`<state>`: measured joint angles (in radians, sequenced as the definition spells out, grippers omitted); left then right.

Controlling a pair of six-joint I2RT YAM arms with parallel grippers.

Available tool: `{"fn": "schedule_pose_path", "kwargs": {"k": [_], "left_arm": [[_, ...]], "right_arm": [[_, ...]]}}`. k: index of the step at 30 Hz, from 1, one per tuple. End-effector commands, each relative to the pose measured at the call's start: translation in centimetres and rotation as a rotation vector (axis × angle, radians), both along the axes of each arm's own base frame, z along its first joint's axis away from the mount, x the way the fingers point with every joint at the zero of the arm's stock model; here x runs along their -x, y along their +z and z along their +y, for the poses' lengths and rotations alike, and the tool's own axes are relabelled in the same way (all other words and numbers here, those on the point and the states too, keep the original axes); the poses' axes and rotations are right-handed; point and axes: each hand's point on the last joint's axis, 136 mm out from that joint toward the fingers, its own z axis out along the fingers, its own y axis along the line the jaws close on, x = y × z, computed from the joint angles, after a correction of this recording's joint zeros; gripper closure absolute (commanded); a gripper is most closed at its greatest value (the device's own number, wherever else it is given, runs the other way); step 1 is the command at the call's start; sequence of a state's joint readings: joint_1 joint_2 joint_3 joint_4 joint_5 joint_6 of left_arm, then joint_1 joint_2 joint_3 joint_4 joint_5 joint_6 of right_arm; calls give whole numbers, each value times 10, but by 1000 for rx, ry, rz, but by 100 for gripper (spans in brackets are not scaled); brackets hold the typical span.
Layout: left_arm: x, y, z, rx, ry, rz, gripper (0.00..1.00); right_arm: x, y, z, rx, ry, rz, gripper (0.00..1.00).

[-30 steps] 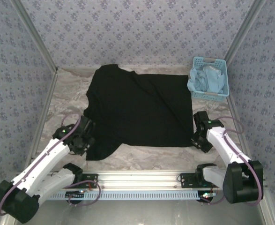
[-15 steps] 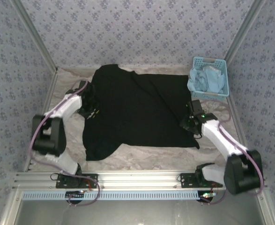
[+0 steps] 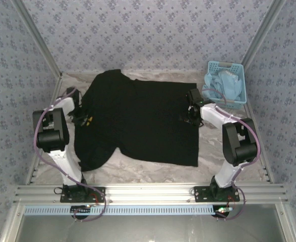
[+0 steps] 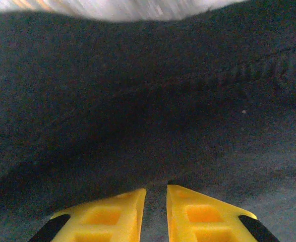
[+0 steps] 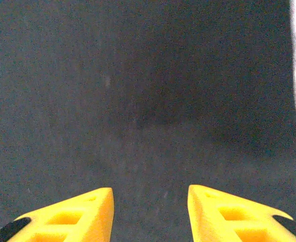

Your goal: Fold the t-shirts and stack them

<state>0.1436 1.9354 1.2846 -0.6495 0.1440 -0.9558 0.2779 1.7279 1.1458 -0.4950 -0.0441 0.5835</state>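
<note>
A large black t-shirt (image 3: 137,121) lies spread flat and plain side up across the middle of the table. My left gripper (image 3: 85,120) is at the shirt's left edge, near a sleeve. In the left wrist view its yellow fingers (image 4: 112,212) stand almost together, and the left gripper (image 4: 156,189) pinches a strip of the black cloth (image 4: 137,101). My right gripper (image 3: 189,112) rests over the shirt's right side, about midway along its edge. In the right wrist view the right gripper (image 5: 150,189) is open, its fingers wide apart over flat black cloth (image 5: 137,91).
A light blue basket (image 3: 225,84) holding pale blue cloths stands at the back right, just beyond the right arm. Bare marbled table (image 3: 153,169) shows in front of the shirt. A metal rail (image 3: 148,192) runs along the near edge. Patterned walls close in both sides.
Both arms swung from the shirt's near corners up to its sides. The left jaws closed down onto cloth. The shirt shifted leftward and lies flatter.
</note>
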Motion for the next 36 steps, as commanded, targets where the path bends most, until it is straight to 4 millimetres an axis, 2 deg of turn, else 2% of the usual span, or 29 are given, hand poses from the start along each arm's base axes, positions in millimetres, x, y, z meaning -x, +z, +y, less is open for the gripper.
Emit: {"fn": "schedule_pose_path", "kwargs": {"k": [1, 5, 7, 11, 13, 14, 18, 21, 25, 27, 29, 31, 32, 34, 36], "left_arm": [[32, -24, 17, -37, -31, 119, 79], [15, -5, 5, -7, -72, 51, 76], [8, 11, 0, -21, -95, 19, 73], [-3, 49, -11, -76, -146, -49, 66], [-8, 55, -22, -62, -169, -73, 66], [-12, 52, -32, -23, -187, -79, 66], [-19, 16, -63, 116, -230, -5, 71], [-29, -9, -71, 171, -228, 30, 73], [-64, -24, -79, 228, -253, 7, 73], [-87, -19, -79, 220, -281, -45, 72], [-106, -3, -77, 190, -306, -119, 68], [-112, 25, -71, 128, -333, -177, 63], [-108, 42, -66, 75, -349, -193, 60], [-85, 71, -55, -48, -389, -186, 52], [-54, 84, -54, -66, -408, -185, 50]], "right_arm": [[-17, 2, 11, -14, 23, 9, 55], [-38, -21, 32, -10, 44, 60, 58], [-41, -33, 38, -11, 31, 103, 59], [-47, -56, 27, 15, -59, 180, 62], [-51, -63, 18, 28, -99, 210, 62], [-54, -66, 13, 33, -116, 227, 62], [-78, -71, 3, -10, -151, 235, 62], [-100, -76, 0, -62, -149, 254, 62], [-137, -79, -6, -108, -159, 231, 63], [-157, -78, -9, -132, -151, 202, 63], [-177, -68, -7, -165, -139, 147, 62], [-194, -46, -4, -163, -72, 63, 60], [-198, -32, -1, -169, -50, 30, 58], [-200, 3, 6, -164, -1, -52, 57], [-191, 37, 17, -168, 29, -112, 54]]}}
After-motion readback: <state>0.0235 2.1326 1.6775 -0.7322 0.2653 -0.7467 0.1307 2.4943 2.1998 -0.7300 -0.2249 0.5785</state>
